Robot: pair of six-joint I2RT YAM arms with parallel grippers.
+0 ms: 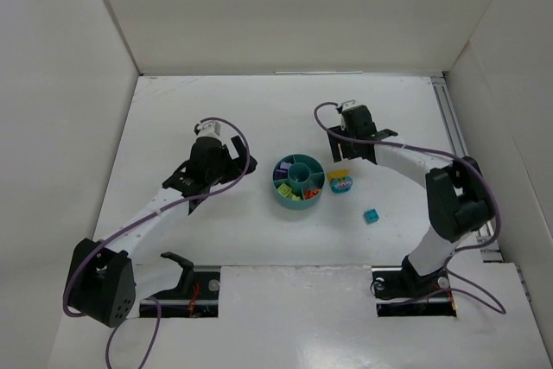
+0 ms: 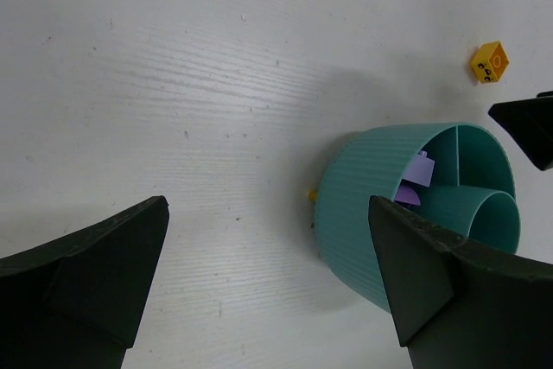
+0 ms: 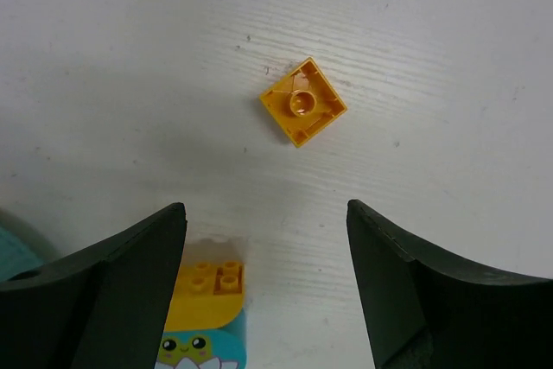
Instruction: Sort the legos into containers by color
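The round teal dish stands mid-table; it also shows at the right of the left wrist view. It holds purple bricks, yellow-green bricks and orange-red ones. My left gripper is open and empty over bare table just left of the dish. My right gripper is open and empty above the table right of the dish. An upside-down orange brick lies just beyond its fingertips. A yellow and teal frog-printed brick lies by its left finger. A teal brick lies nearer the front.
White walls close in the table on the left, back and right. A metal rail runs along the right edge. A black finger of the right gripper shows in the left wrist view. Purple cables trail from both arms.
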